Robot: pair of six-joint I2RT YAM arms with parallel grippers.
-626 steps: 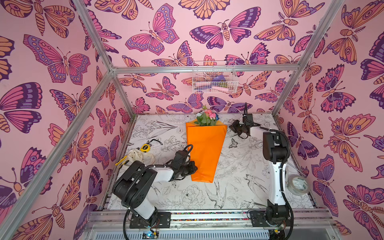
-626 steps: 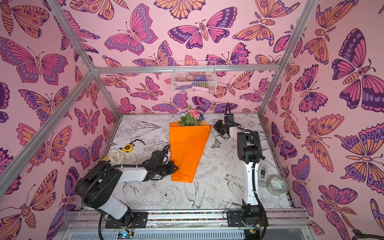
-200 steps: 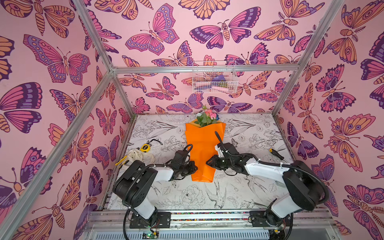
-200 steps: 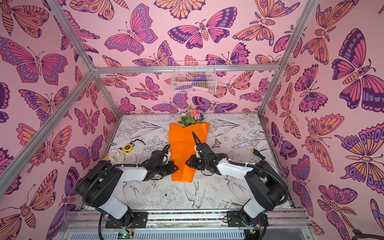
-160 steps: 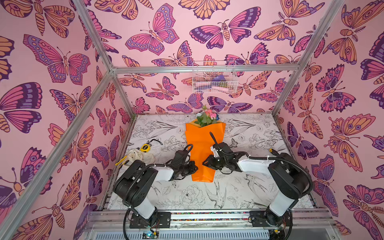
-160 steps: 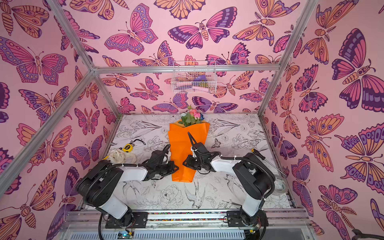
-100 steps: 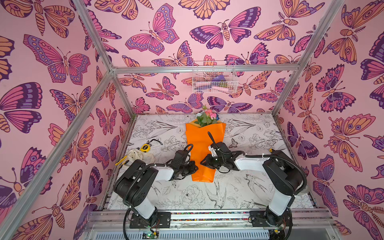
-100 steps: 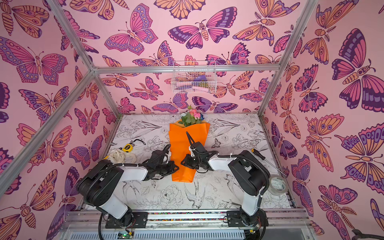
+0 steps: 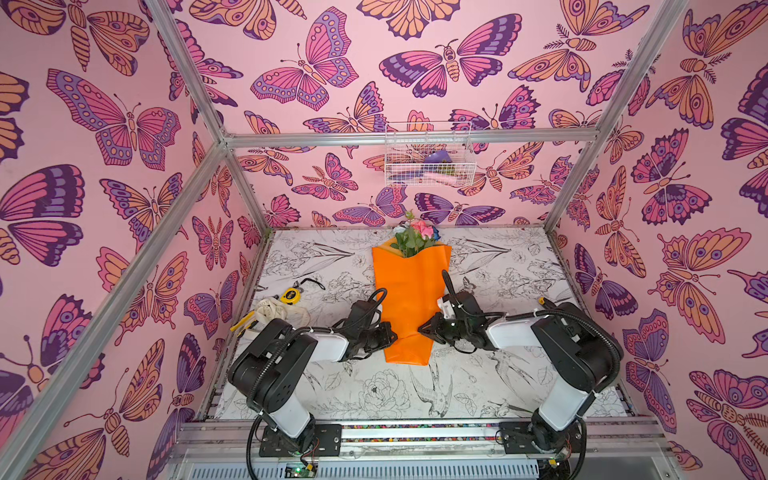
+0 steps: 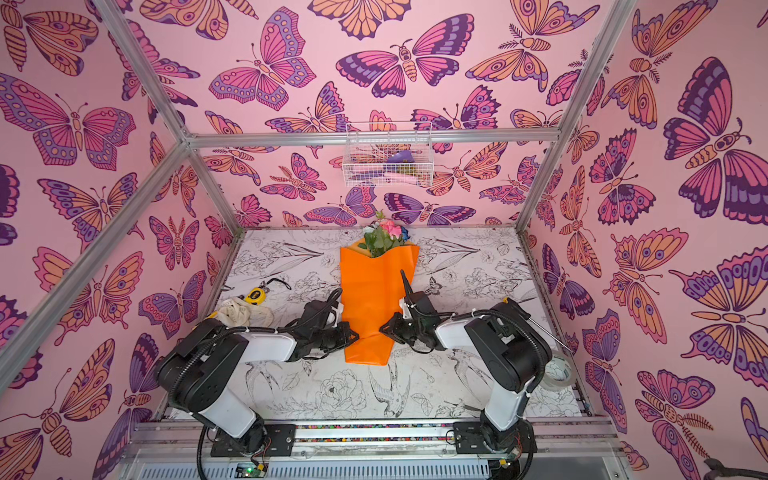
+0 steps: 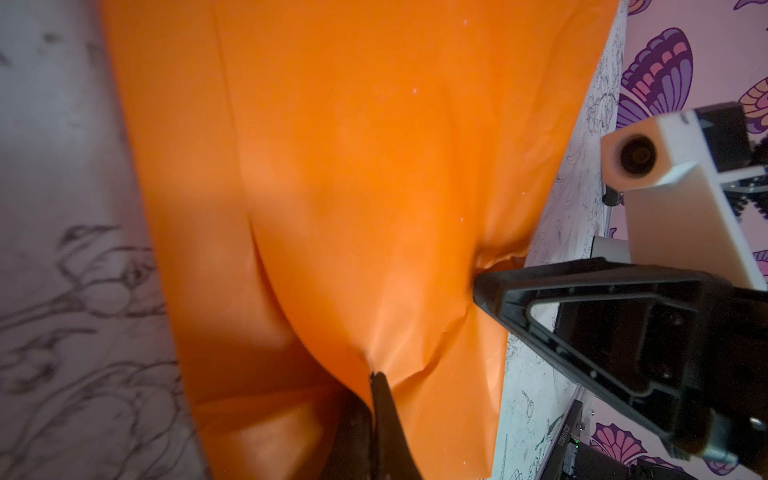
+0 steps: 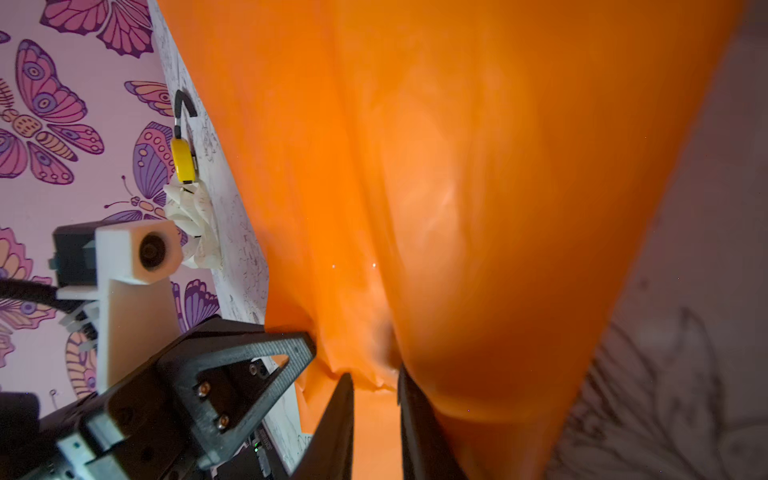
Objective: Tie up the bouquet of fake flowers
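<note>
**Orange wrap pinched at its narrow end, ribbon not yet in play**

Floral-printed tabletop (image 9: 519, 374) carries everything. At its middle the bouquet of fake flowers (image 9: 409, 299) lies flat. Its orange wrapping paper (image 10: 374, 291) tapers toward the arms' bases, and pink, white and blue blooms (image 9: 417, 232) poke from the wide far mouth. Both arms reach in low and meet the paper near its narrow end, one from each side. This is probably to gather the wrap around the stems so a tie has a neck to sit on.

The left fingers (image 11: 380, 399) are pressed together on the paper's edge, which puckers into creases at their tips. The right fingers (image 12: 343, 399) stand narrowly parted astride the opposite edge with crumpled paper between them. Whether they already clamp it I cannot tell.

Well apart from the paper on the left arm's side, a cream ribbon (image 9: 278, 309) lies bundled just beside a yellow tape measure (image 9: 287, 296). Well apart on the other side sits a roll of clear tape (image 10: 566, 379). With the ribbon lying untouched, the tying itself looks not yet begun.
</note>
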